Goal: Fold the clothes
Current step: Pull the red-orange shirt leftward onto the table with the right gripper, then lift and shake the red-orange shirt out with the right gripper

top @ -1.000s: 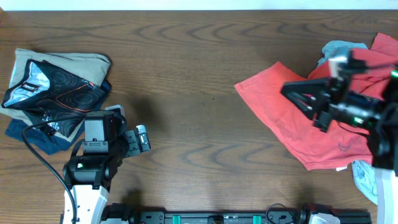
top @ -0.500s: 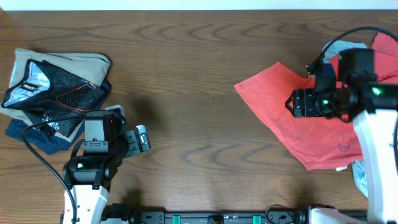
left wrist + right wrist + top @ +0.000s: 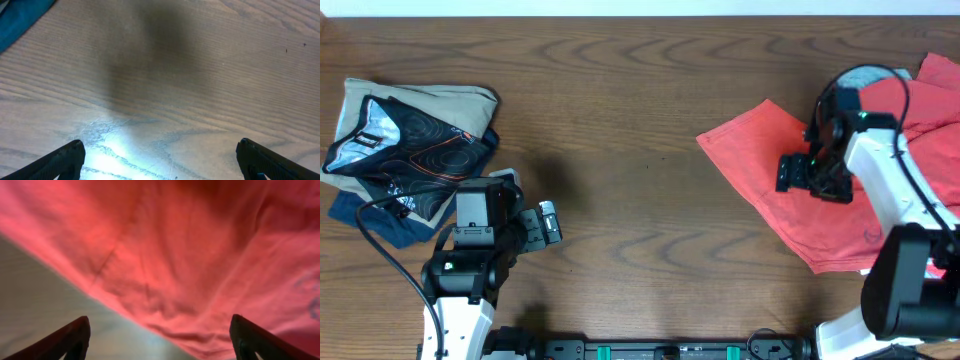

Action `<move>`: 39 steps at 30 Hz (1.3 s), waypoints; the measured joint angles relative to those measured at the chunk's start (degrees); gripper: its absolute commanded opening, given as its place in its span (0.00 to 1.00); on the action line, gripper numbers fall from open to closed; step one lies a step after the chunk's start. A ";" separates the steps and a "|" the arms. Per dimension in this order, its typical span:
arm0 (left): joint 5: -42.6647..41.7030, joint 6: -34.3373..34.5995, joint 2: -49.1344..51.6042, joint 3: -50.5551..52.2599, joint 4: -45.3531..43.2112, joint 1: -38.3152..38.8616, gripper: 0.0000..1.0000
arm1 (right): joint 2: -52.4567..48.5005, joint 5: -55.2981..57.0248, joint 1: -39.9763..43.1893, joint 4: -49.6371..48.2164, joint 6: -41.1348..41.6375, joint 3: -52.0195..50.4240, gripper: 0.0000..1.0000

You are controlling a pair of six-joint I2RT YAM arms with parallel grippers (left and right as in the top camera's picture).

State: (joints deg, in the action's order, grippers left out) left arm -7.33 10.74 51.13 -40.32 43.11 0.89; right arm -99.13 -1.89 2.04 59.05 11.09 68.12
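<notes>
The clothes on the right are a coral-red T-shirt [image 3: 760,160] lying spread and rumpled on the table, with a pale grey-blue shirt [image 3: 870,74] peeking out behind it. My right gripper [image 3: 796,175] hovers over the red shirt's middle. In the right wrist view its jaws [image 3: 160,345] stand open with nothing between them. Red fabric [image 3: 190,255] fills most of that view, its hem crossing bare table at lower left. My left gripper [image 3: 548,222] is open over bare wood [image 3: 160,162], far from the red shirt.
A stack of folded garments [image 3: 405,140] sits at the far left: tan, a black printed one and a blue one whose edge [image 3: 20,15] shows in the left wrist view. Bare wooden tabletop [image 3: 640,130] lies between the two arms.
My right gripper went from shut to open over the red shirt, and its arm swung round to point down at the cloth. The left arm has not moved.
</notes>
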 measured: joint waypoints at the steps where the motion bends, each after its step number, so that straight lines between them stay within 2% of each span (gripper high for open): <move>1: 0.00 0.00 0.00 0.00 0.02 0.00 0.98 | -0.28 0.24 0.00 -1.99 0.57 -1.70 0.88; 7: 0.00 0.00 0.00 0.00 0.00 0.00 0.98 | -0.79 2.54 0.00 -14.10 3.89 -11.65 0.88; 9: 0.02 0.00 0.00 0.00 0.00 0.00 0.98 | -0.72 3.08 0.02 -17.90 4.59 -14.29 0.80; 10: 0.00 0.00 0.00 -0.02 0.02 0.00 0.98 | -0.04 3.37 0.00 -19.93 4.87 -15.30 0.70; 11: 0.00 0.00 0.00 -0.02 0.02 0.00 0.98 | 0.42 3.54 0.00 -21.14 4.96 -15.96 0.53; 12: 0.00 0.00 0.00 -0.02 0.02 0.00 0.98 | 0.98 3.85 0.00 -22.56 5.07 -16.83 0.31; 13: 0.00 0.00 0.00 -0.02 0.02 0.00 0.98 | 1.49 4.04 -0.02 -23.87 5.40 -17.59 0.18; 14: 0.00 0.00 0.00 -0.02 0.02 0.00 0.98 | 1.84 4.24 -0.02 -24.74 5.53 -18.10 0.05; 15: 0.00 0.00 0.00 -0.02 0.02 0.00 0.98 | 2.12 4.44 -0.02 -25.33 5.68 -18.49 0.01; 20: 0.00 0.00 0.00 -0.02 0.02 0.00 0.98 | 2.40 4.70 0.07 -23.80 6.12 -18.12 0.01; 24: 0.00 0.00 0.00 -0.02 0.09 0.00 0.98 | 2.40 4.59 2.01 -14.93 5.86 -14.21 0.01; 34: 0.00 0.00 0.00 -0.04 0.02 0.00 0.98 | 9.01 1.44 13.35 -1.49 1.99 18.69 0.01; 39: 0.00 0.00 0.00 -0.04 0.04 0.00 0.98 | 11.32 -11.52 13.42 4.85 -6.88 26.84 0.01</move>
State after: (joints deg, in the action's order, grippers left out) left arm -7.33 10.74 51.13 -40.36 43.16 0.89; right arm -87.81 -13.41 15.46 63.90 4.21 94.96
